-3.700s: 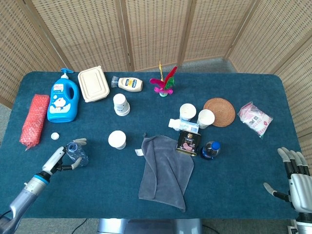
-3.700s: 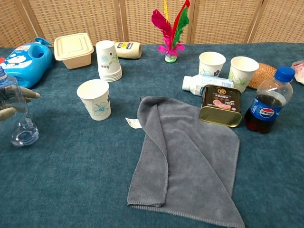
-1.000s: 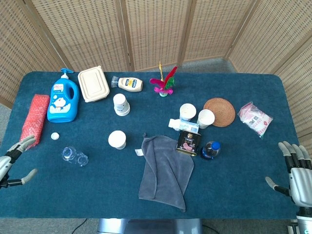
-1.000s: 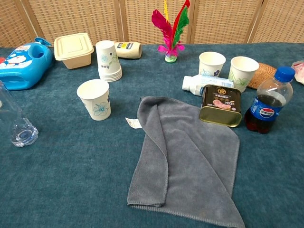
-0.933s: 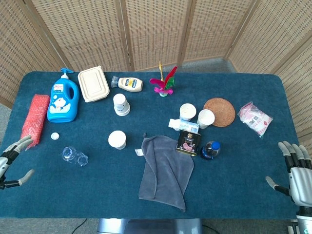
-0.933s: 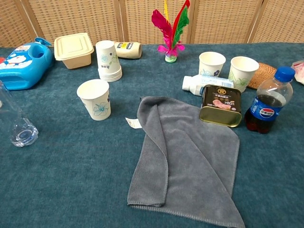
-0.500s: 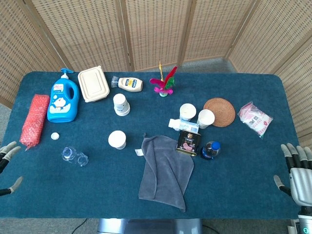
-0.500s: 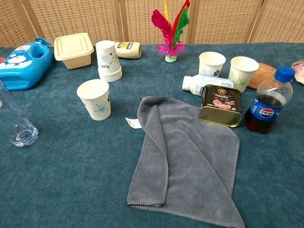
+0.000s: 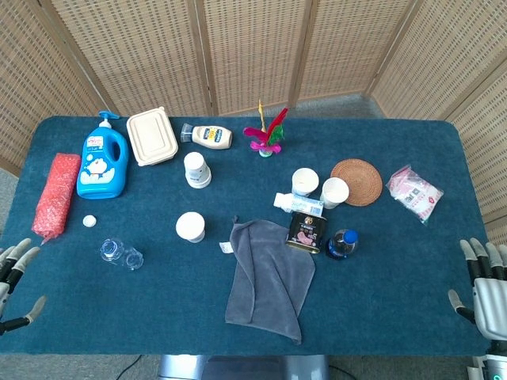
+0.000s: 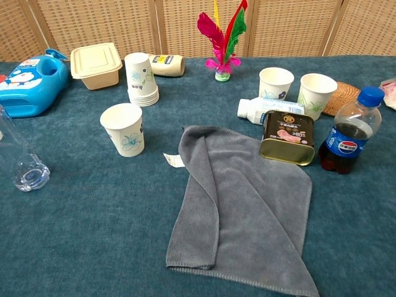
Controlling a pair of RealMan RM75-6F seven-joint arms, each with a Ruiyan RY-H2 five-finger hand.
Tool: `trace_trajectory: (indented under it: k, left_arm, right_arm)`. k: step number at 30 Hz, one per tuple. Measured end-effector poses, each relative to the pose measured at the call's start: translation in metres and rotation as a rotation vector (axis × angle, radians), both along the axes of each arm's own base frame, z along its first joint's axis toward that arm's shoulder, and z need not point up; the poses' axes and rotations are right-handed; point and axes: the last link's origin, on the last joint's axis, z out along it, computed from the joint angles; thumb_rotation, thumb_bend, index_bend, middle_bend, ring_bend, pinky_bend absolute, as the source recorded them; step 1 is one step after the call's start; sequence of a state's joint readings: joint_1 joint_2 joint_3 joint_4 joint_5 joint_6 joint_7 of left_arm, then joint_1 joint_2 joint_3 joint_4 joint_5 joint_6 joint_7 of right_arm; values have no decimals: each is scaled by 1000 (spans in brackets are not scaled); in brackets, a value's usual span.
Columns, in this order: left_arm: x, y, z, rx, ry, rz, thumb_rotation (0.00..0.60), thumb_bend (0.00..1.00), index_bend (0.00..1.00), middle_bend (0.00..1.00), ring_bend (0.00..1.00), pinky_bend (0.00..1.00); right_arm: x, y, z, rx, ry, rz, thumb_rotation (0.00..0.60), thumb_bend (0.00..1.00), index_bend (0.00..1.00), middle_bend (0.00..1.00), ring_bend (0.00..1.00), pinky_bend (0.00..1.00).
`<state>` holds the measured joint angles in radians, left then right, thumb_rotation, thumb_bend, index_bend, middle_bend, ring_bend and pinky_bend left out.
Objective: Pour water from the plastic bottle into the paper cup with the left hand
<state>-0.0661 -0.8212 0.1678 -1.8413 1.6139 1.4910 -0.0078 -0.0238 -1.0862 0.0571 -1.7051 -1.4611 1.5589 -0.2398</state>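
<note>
Plastic bottle upright on desk near paper cup; left hand, right hand fingers wide, empty.

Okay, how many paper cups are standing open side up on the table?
3. One paper cup stands alone left of the grey cloth; two paper cups stand side by side behind the tin can. The cup stack is upside down, so not counted.

Staged test room — woven screens enclose a cluttered blue table.
</note>
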Motion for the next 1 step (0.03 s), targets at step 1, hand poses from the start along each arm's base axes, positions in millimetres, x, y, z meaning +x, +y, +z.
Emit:
trace_trajectory:
  k: [1]
  left_arm:
    - [0, 1, -1, -1, -2, -2, 379, 448, 0, 0, 0, 0]
  right_arm:
    - [0, 0, 0, -1, -1, 0, 600, 322, 0, 0, 0, 0]
